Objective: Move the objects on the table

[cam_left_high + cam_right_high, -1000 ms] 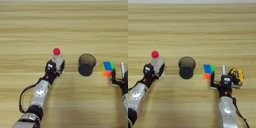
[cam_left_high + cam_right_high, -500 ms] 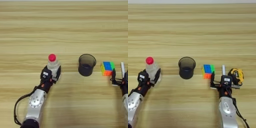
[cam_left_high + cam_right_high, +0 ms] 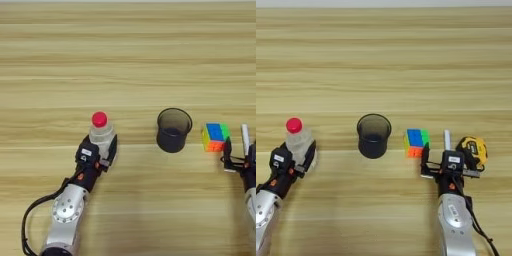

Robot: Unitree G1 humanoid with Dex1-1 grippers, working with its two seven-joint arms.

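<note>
A small clear bottle with a red cap stands upright at the left of the table. My left gripper is shut on its lower body from the near side. A dark round cup stands upright in the middle. Right of the cup lies a multicoloured puzzle cube, and beside that a white marker pen pointing away from me. My right gripper sits just in front of the marker's near end. It is open, with one finger beside the cube.
A yellow tape measure lies right of the marker, close to my right gripper's outer finger. Bare wood planks stretch across the far half of the table.
My left gripper has carried the bottle left and slightly nearer, away from the cup. The right arm, cup, cube and marker have not moved.
</note>
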